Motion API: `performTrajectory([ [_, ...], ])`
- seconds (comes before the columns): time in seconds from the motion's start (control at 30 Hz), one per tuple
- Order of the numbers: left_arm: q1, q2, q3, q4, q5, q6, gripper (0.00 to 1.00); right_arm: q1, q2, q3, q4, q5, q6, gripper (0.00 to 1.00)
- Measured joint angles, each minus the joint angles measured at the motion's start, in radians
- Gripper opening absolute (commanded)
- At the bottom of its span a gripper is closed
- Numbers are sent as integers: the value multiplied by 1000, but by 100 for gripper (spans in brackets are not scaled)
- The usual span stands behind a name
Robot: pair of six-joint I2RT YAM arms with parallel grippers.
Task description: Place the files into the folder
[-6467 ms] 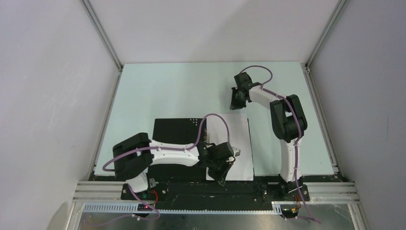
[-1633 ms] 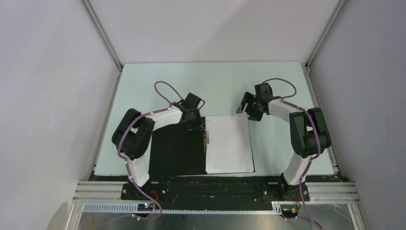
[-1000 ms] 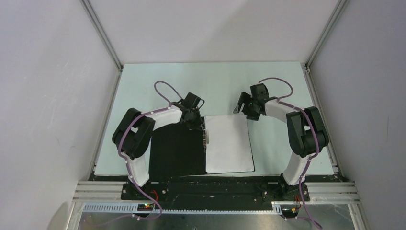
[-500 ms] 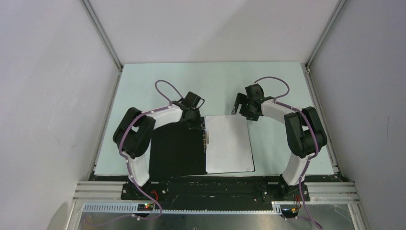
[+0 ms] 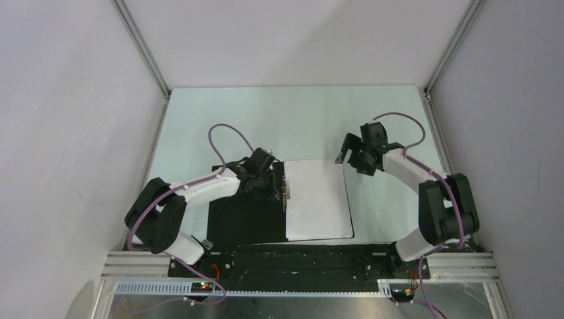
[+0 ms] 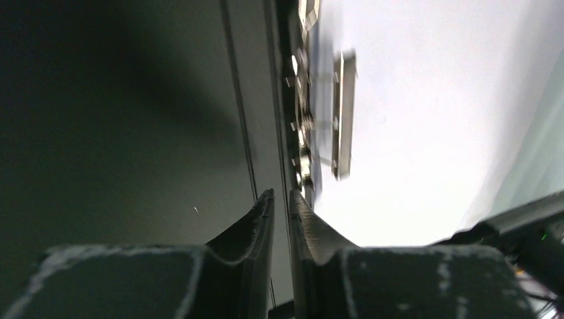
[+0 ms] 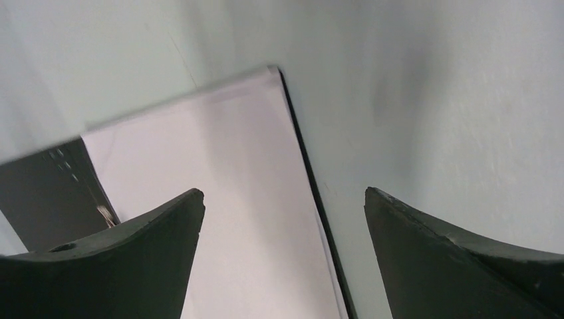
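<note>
The folder (image 5: 243, 219) lies open on the table, black inside up, with its metal spine clip (image 5: 286, 189) down the middle. The white files (image 5: 318, 199) lie flat on its right half. My left gripper (image 5: 273, 189) hovers low over the black half just left of the clip (image 6: 342, 113). Its fingers (image 6: 266, 212) stand a narrow slit apart with nothing between them. My right gripper (image 5: 347, 157) is wide open above the files' far right corner (image 7: 219, 199). Its jaws straddle the folder's black edge (image 7: 312, 193) and hold nothing.
The pale green table (image 5: 279, 119) is walled by grey panels and aluminium rails. A black base rail (image 5: 299, 259) runs along the near edge under the folder.
My left arm has swung down and left, drawing its gripper nearer along the spine, and its jaws have parted a little. The right gripper has shifted right and slightly nearer.
</note>
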Motion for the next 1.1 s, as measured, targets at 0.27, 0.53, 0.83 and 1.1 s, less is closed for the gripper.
performTrajectory([
  [0.27,-193,-48,-89,-3,-3,-44,6,66,-308,-307,-42,8,41,88],
  [0.53,-262,-48,-101,-2,-19,-78,4,202,-395,-383,-71,50,100,78],
  [0.83,-276,-44,-105,-2,-26,-87,3,283,-357,-399,-56,80,149,77],
  [1.1,-290,-24,-105,-2,-26,-87,2,319,-340,-400,-41,102,170,77],
])
